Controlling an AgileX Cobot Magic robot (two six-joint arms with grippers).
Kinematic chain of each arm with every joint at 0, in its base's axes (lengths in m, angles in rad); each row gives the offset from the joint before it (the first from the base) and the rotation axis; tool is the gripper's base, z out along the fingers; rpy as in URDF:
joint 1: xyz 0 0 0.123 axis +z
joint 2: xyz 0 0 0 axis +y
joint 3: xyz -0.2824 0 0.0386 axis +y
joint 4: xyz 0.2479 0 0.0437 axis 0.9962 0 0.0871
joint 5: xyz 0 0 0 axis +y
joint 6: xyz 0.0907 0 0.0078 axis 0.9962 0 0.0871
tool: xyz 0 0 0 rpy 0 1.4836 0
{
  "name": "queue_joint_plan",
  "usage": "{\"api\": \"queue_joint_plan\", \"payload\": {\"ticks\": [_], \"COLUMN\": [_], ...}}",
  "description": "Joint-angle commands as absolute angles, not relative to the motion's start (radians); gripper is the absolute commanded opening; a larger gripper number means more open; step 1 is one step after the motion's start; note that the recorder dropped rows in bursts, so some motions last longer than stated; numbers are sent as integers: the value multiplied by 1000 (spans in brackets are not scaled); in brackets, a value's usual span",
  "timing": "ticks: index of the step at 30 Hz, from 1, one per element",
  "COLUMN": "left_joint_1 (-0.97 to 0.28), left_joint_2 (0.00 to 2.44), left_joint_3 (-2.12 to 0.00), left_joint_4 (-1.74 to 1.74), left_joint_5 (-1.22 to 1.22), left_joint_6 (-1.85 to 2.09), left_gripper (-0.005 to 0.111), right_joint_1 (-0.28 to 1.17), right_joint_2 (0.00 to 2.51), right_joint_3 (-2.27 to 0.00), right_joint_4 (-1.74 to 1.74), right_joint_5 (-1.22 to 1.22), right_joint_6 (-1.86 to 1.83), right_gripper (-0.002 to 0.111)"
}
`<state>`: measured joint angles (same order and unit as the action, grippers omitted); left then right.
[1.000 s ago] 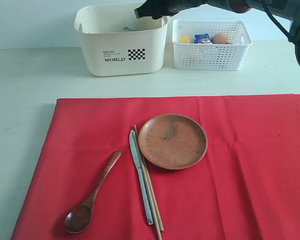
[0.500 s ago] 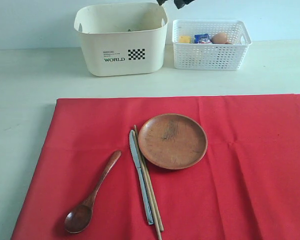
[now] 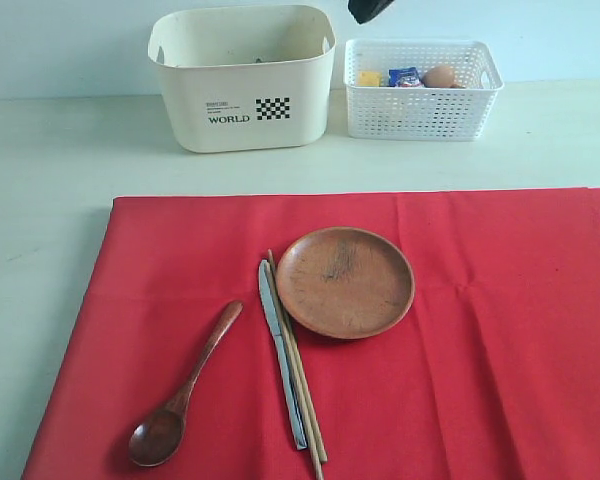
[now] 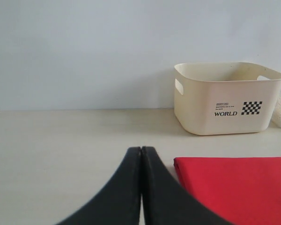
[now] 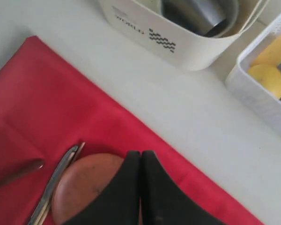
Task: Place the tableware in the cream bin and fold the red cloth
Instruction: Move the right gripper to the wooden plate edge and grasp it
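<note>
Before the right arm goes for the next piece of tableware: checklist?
1. Right gripper empty: ok.
2. Right gripper open for a grasp: not ok, jaws shut.
3. Left gripper clear of the tableware: ok, shut.
4. Round brown plate reachable: ok, nothing on it.
5. Cream bin has room: cannot tell; steel cup inside.
6. Red cloth bare for folding: not ok; plate, wooden spoon, table knife, chopsticks on it.

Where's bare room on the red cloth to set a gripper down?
Free: red cloth right of the round brown wooden plate; pale table between cloth and cream plastic tub. Crowded: silver table knife and wooden chopsticks packed along the plate's left, dark wooden spoon beyond.
</note>
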<state>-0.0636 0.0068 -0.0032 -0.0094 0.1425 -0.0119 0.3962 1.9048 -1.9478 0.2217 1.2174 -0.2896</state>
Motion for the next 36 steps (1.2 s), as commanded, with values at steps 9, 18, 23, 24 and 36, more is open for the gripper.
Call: {"api": "queue_joint_plan", "payload": {"ticks": [9,18,23,24,36], "left_joint_1": [-72,-72,-72,-72,-72], "left_joint_2": [0,0,0,0,0], "left_joint_3": [0,0,0,0,0], "left_joint_4": [-22,-22,-22,-22,-22], "left_joint_5": [140,140,140,140,140], "left_joint_6": [-15,-15,-15,-15,-15], "left_gripper": [1,1,1,1,1], "right_joint_1": [395,395,395,395,392], "right_joint_2": [1762,1762,1765,1770,1966], "right_joint_3": [-1518,-1358,-1303,-1294,-1280], "right_joint_4": [221,166,166,166,166], "right_joint_5": [1207,1049,943,928,805], "right_joint_6": [-313,-313,-310,-305,-303], "right_gripper": [0,0,0,0,0]}}
